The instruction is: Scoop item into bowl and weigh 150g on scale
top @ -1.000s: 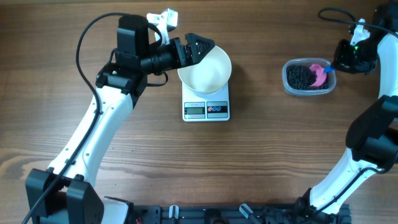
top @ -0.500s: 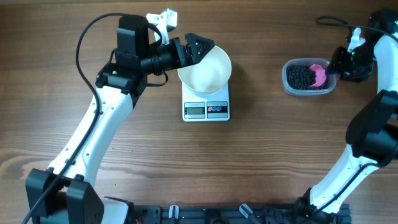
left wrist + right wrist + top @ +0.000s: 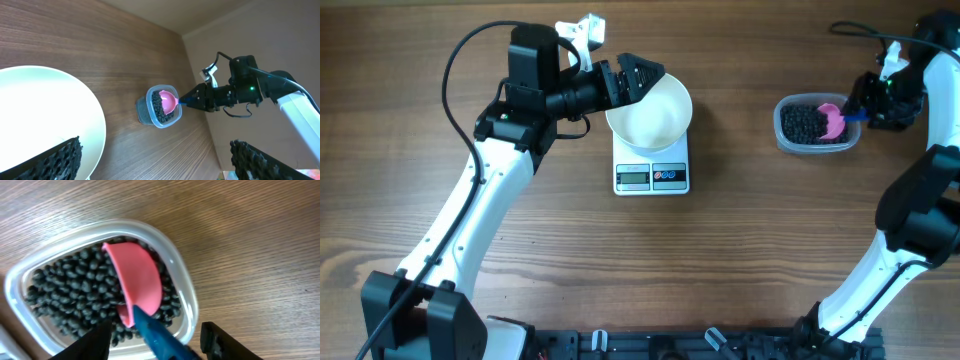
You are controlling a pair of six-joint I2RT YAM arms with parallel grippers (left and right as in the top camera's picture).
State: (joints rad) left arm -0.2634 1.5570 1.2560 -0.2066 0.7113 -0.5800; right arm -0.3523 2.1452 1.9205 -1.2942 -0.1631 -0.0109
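Observation:
The white bowl point(image 3: 652, 112) stands on the scale point(image 3: 652, 170); only white shows inside it. My left gripper point(image 3: 637, 78) hangs open at the bowl's upper left rim point(image 3: 75, 100), one finger point(image 3: 55, 161) over the bowl and the other well outside it. The item, black beans point(image 3: 70, 295), fills a clear tub point(image 3: 817, 124) at the right. A pink scoop point(image 3: 137, 277) with a blue handle point(image 3: 160, 335) lies in the beans. My right gripper point(image 3: 155, 342) stands open around that handle, with a gap on each side, just right of the tub point(image 3: 185, 287).
A white clip-like bracket is mounted on the left arm. The right arm point(image 3: 240, 92) reaches in from the right side. Bare wooden table point(image 3: 740, 250) stretches in front of the scale.
My right gripper has opened off the scoop's blue handle; the scoop stays in the tub. The left arm has not moved.

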